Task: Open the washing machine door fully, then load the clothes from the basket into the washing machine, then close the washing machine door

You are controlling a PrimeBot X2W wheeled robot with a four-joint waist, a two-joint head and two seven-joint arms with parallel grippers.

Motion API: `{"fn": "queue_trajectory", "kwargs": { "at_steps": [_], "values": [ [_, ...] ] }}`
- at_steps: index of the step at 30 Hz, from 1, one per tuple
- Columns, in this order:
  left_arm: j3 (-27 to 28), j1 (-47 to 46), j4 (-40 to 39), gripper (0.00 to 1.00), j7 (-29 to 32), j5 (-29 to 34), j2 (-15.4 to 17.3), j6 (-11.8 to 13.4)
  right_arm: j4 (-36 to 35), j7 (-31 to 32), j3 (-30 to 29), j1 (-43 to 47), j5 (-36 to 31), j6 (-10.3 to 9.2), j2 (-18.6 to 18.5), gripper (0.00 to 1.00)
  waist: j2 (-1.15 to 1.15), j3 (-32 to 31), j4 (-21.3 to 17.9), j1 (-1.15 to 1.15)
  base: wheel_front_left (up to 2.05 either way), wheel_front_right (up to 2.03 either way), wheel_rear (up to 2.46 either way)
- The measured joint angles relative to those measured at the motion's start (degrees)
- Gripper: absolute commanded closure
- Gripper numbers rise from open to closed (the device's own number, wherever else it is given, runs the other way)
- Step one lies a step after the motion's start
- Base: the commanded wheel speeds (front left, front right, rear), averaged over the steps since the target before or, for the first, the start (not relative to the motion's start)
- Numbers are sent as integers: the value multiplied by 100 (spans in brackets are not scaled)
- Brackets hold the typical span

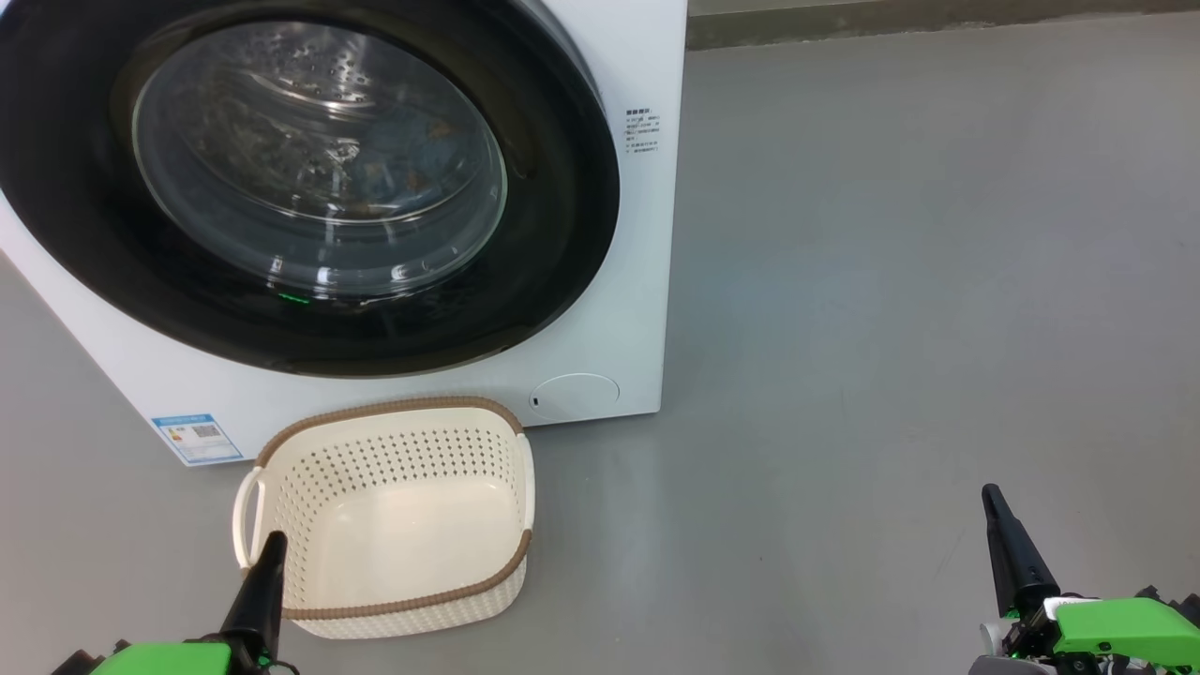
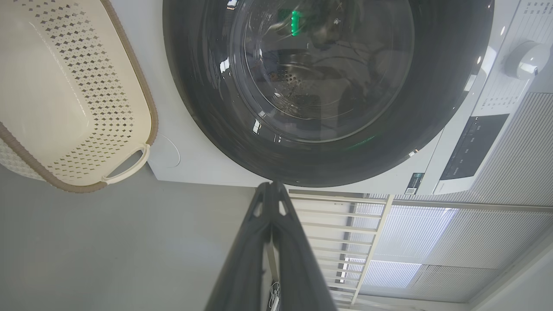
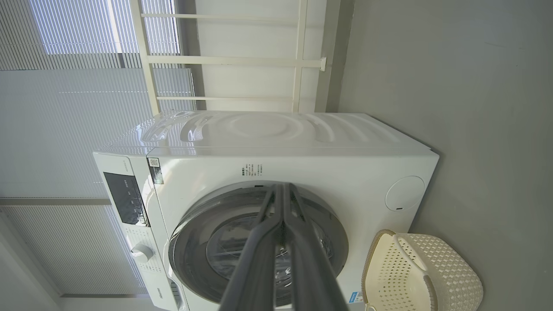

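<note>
Closing stage. The door (image 1: 314, 178) sits flush against the washing machine (image 1: 642, 281), with clothes (image 1: 412, 155) dimly visible through its glass. The basket (image 1: 394, 410) stands empty on the floor (image 1: 891, 328) just in front. Left jaws and right jaws are both clenched on nothing, well clear of the door. All steps appear complete, so the only move left is to withdraw.

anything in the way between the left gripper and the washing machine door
Yes: the empty basket stands on the floor in front of the washing machine, between the left gripper and the door. It sits lower than the door, so reaching over it looks possible.
</note>
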Motion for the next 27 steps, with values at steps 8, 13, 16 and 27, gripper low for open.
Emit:
{"fn": "queue_trajectory", "kwargs": {
  "at_steps": [8, 13, 16, 27],
  "values": [
    [-1, 0, 0, 100, 0, 0, 0, 0, 0, 5, 0, 0, 0, 0, 1, 100, 0, 0, 0, 0, 0, 0, 0],
    [-1, 0, 0, 100, 0, 0, 0, 0, 0, 5, 0, 0, 0, 0, 1, 100, 0, 0, 0, 0, 0, 0, 0],
    [-1, 0, 0, 100, 0, 0, 0, 0, 0, 5, 0, 0, 0, 0, 1, 100, 0, 0, 0, 0, 0, 0, 0],
    [-1, 0, 0, 100, 0, 0, 0, 0, 0, 5, -1, 0, 0, 0, 1, 100, 0, 0, 0, 0, 0, 0, 0]
  ]
}}
